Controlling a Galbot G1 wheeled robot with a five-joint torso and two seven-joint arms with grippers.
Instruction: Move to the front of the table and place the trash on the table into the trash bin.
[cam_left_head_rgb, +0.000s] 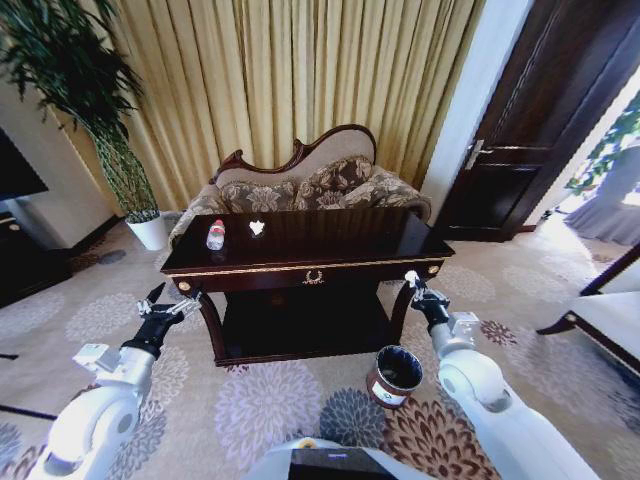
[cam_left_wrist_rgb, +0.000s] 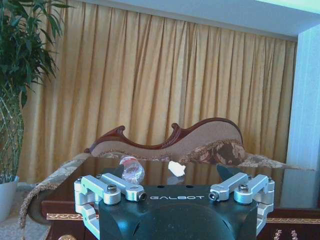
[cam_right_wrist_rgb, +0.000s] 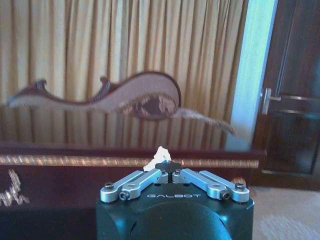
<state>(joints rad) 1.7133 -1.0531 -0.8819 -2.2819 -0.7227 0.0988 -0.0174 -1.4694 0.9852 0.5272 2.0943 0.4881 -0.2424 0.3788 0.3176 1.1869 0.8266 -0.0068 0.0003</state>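
The dark glossy table (cam_left_head_rgb: 340, 243) stands straight ahead. On its left part lie a clear bottle with a red cap (cam_left_head_rgb: 215, 235) (cam_left_wrist_rgb: 132, 170) and a white paper wad (cam_left_head_rgb: 257, 227) (cam_left_wrist_rgb: 176, 168). The brown trash bin (cam_left_head_rgb: 397, 375) with a black liner sits on the carpet by the table's front right leg. My right gripper (cam_left_head_rgb: 412, 283) (cam_right_wrist_rgb: 167, 166) hovers near the front right corner, above and beyond the bin, shut on a small white paper wad (cam_right_wrist_rgb: 160, 153). My left gripper (cam_left_head_rgb: 165, 305) hangs open before the front left corner, above the level of the tabletop.
An ornate sofa (cam_left_head_rgb: 310, 185) backs the table against gold curtains. A white plant pot (cam_left_head_rgb: 150, 232) stands at the far left and a dark cabinet (cam_left_head_rgb: 25, 260) nearer left. A dark door (cam_left_head_rgb: 530, 140) and a chair (cam_left_head_rgb: 605, 310) are on the right.
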